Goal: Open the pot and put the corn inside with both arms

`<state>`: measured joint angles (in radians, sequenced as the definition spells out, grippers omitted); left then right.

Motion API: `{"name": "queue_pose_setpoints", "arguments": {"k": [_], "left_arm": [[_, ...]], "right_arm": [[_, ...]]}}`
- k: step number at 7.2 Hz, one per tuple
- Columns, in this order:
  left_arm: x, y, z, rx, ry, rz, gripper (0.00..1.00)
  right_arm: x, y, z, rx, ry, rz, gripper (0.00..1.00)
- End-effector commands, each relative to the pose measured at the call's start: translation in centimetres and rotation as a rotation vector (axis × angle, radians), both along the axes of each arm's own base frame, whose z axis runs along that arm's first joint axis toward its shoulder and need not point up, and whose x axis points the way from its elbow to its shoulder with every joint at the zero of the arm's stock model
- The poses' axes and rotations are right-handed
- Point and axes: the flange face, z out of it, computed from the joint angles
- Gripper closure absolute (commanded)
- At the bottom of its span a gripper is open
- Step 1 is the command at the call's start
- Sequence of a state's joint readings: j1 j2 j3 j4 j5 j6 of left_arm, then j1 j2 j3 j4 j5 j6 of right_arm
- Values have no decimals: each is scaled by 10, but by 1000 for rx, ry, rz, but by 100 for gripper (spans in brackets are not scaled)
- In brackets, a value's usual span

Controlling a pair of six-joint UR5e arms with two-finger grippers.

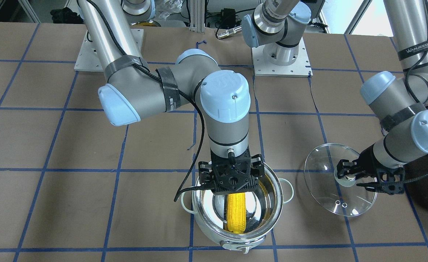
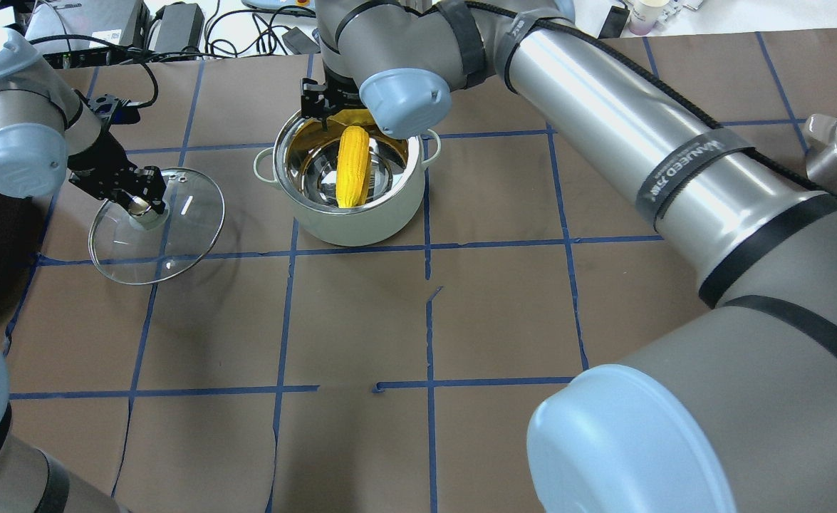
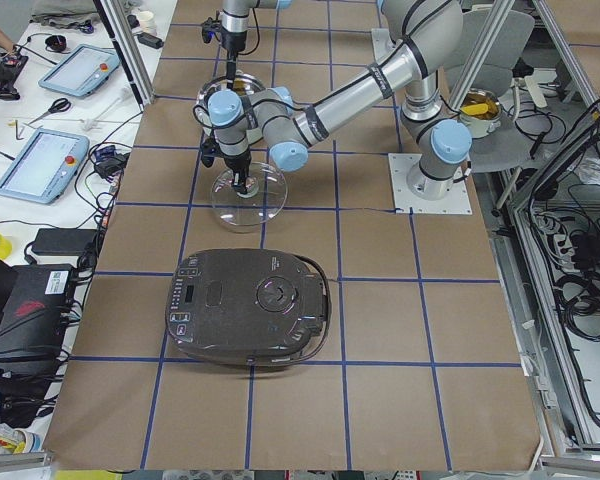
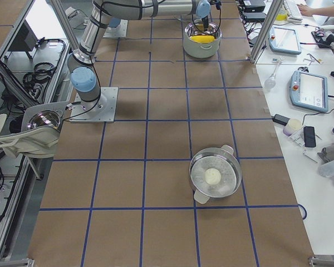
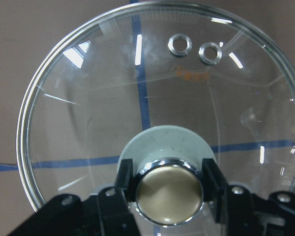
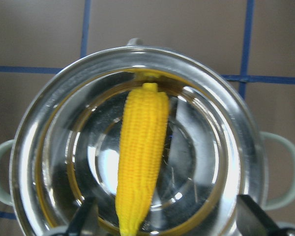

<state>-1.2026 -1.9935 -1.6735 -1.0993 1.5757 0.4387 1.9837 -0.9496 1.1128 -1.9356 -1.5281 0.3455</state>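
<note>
Corn lies across pot, tip apparently toward right gripper.

Looking like a robotics lab. Showing industrial arms bolted through metal base plates onto a table papered in brown and gridded with blue tape. Keeping teach pendants, scissors and tangled cables along a white side bench. Edging everything with aluminium framing.
</note>
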Motion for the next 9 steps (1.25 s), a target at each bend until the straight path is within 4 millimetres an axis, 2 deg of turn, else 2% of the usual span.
{"name": "queue_pose_setpoints", "arguments": {"k": [1, 2, 3, 4, 5, 6, 7, 8, 9], "left_arm": [[1, -2, -20, 11, 0, -2, 100], [1, 0, -23, 18, -1, -1, 100], [0, 2, -24, 23, -2, -2, 1], [1, 1, -19, 14, -7, -5, 0], [0, 0, -2, -12, -16, -4, 0], [-10, 1, 14, -27, -25, -17, 0], [-18, 11, 45, -14, -20, -22, 0], [-30, 20, 87, 7, -8, -28, 0], [-47, 25, 138, 15, -9, -19, 0]], "right_arm": [[-85, 10, 46, 120, 73, -53, 0], [-135, 16, 77, 113, 64, -120, 0], [-188, 26, 93, 141, 76, -194, 0], [-232, 43, 106, 156, 78, -223, 0], [-266, 65, 110, 168, 94, -137, 0], [-284, 87, 105, 184, 96, -107, 0], [-287, 106, 97, 202, 98, -102, 0], [-288, 122, 96, 209, 101, -104, 0], [-287, 128, 95, 214, 100, -102, 0]]}}
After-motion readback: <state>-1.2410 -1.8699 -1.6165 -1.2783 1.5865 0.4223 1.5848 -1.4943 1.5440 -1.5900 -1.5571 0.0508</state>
